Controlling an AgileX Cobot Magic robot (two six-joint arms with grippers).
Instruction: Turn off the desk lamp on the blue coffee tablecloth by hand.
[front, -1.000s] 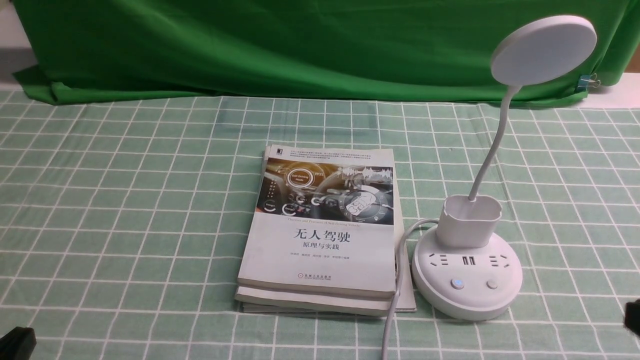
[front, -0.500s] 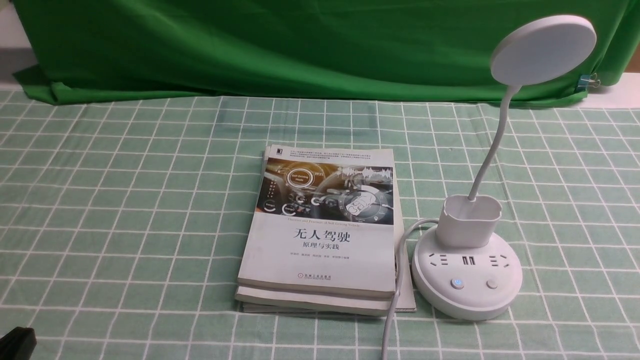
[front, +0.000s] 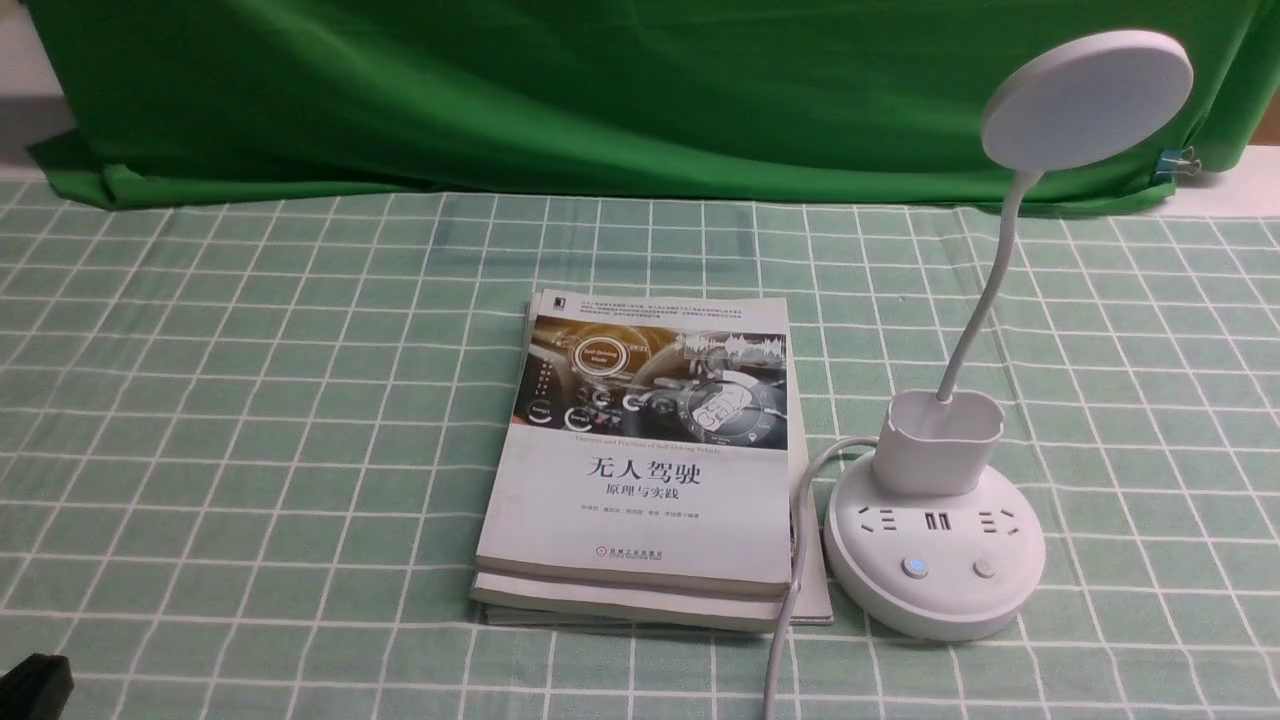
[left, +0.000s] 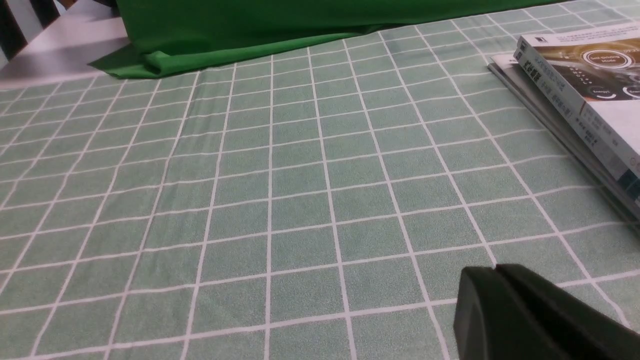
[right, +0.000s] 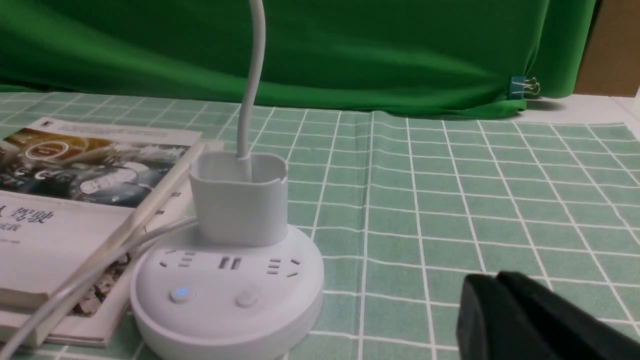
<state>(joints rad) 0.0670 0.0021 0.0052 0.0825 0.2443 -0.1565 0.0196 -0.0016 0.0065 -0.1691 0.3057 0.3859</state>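
The white desk lamp (front: 935, 560) stands on the pale mint-green grid tablecloth (front: 250, 400) at the right, its disc head (front: 1087, 98) raised on a thin neck. Its round base shows sockets and two buttons; the left button (front: 914, 567) glows blue. The lamp also shows in the right wrist view (right: 227, 290). My right gripper (right: 497, 277) is shut and empty, low over the cloth to the right of the lamp base, apart from it; it is out of the front view. My left gripper (left: 495, 270) is shut and empty at the near left, a corner of it showing in the front view (front: 35, 685).
A stack of books (front: 640, 470) lies just left of the lamp base, with the lamp's white cord (front: 790, 600) running along its right edge toward me. A dark green draped cloth (front: 600, 90) hangs at the back, held by a clip (front: 1175, 160).
The right gripper, seen at the front view's right edge a second ago, has drawn back out of that view. The lamp, books and left gripper have not moved.
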